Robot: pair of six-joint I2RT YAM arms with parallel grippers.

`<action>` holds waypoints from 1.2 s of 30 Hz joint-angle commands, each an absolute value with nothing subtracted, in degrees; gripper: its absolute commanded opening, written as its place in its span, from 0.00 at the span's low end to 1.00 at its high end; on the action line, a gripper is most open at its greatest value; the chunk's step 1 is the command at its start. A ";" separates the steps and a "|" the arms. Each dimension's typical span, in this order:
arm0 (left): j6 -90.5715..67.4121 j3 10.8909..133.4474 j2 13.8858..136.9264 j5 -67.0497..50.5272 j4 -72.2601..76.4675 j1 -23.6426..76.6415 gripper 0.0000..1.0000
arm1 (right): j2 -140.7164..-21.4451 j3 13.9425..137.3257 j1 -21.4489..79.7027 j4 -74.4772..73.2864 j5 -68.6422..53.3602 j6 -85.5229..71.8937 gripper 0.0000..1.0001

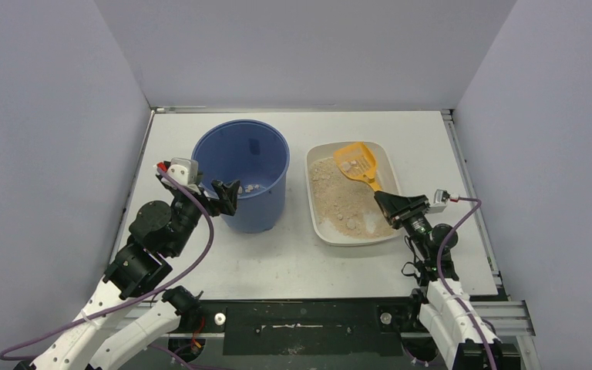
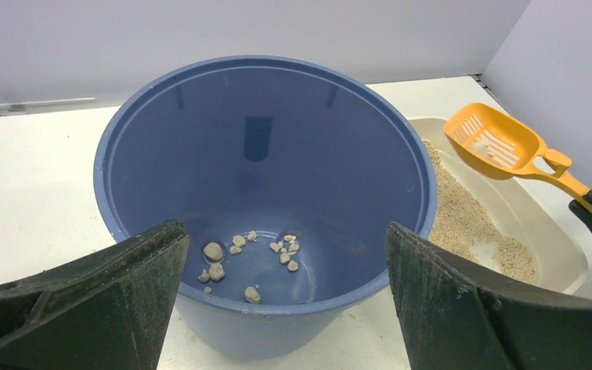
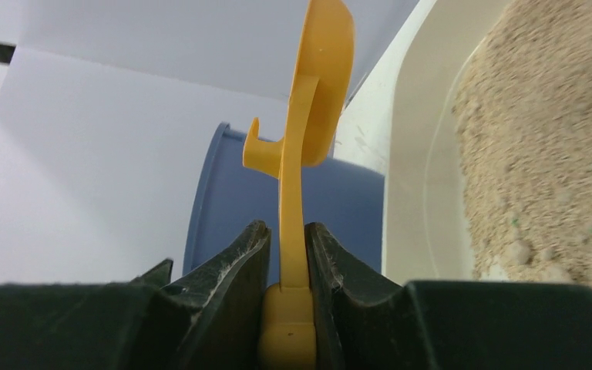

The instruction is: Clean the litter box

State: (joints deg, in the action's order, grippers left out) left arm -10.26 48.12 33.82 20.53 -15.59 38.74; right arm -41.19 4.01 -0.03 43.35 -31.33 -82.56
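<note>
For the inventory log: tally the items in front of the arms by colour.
Blue: 1, the bucket
Orange: 1, the scoop
Cream-white: 1, the litter box
Total: 3

Bucket (image 1: 250, 206) (left) beside litter box (image 1: 324, 229)

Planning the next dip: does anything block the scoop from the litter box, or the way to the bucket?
Nothing visible. The right gripper holds the scoop over the litter box, with open litter below. Only bare table separates box and bucket; the left gripper is on the bucket's opposite side.
</note>
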 commanded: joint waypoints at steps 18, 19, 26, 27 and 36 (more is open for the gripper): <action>-10.72 48.60 32.70 19.86 -12.96 38.21 0.97 | -43.40 17.69 -3.58 38.18 -35.68 -79.88 0.00; -10.72 48.58 32.70 19.86 -12.93 38.23 0.97 | -43.48 18.68 -3.10 37.31 -35.42 -79.48 0.00; -10.72 48.69 32.54 20.08 -13.04 38.23 0.97 | -46.45 27.97 3.69 32.66 -32.47 -75.86 0.00; -10.66 48.69 32.38 20.20 -13.01 38.21 0.97 | -47.29 29.53 4.94 32.38 -32.17 -75.36 0.00; -10.55 48.52 31.49 20.90 -12.94 38.20 0.97 | -55.43 41.23 17.46 29.78 -29.09 -67.56 0.00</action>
